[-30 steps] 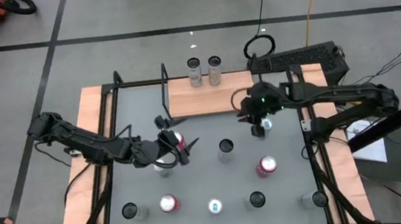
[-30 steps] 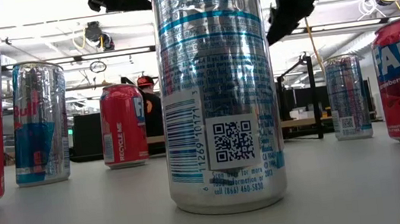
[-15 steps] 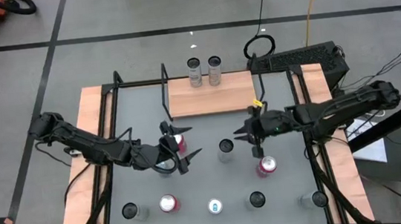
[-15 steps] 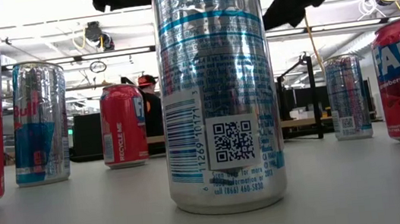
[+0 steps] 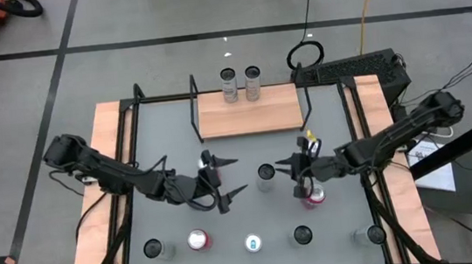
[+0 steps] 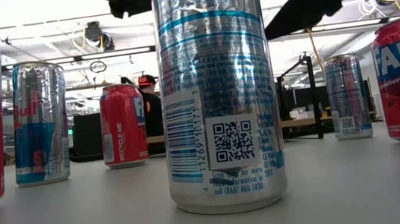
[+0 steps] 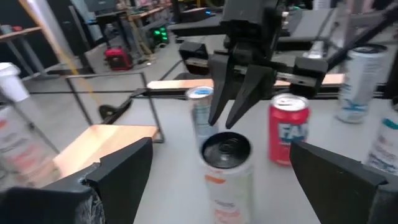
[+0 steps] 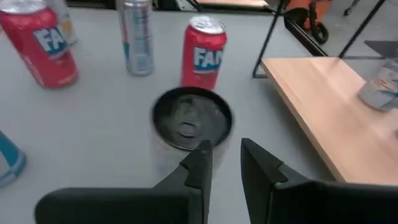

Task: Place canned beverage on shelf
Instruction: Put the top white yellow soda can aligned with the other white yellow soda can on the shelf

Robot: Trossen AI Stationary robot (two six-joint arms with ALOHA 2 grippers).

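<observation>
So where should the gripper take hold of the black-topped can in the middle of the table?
Grip the black-topped can around its round side wall, below the rim, coming in level from the left gripper side. It stands upright, and those open fingers already face it.

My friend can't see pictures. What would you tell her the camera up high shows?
Two dark robot arms reach toward a black-topped can mid-table, the open left gripper on one side, the nearly closed right gripper on the other, neither holding anything. Two silver cans stand at the back edge of the wooden shelf, and more cans line the near edge of the grey table.
</observation>
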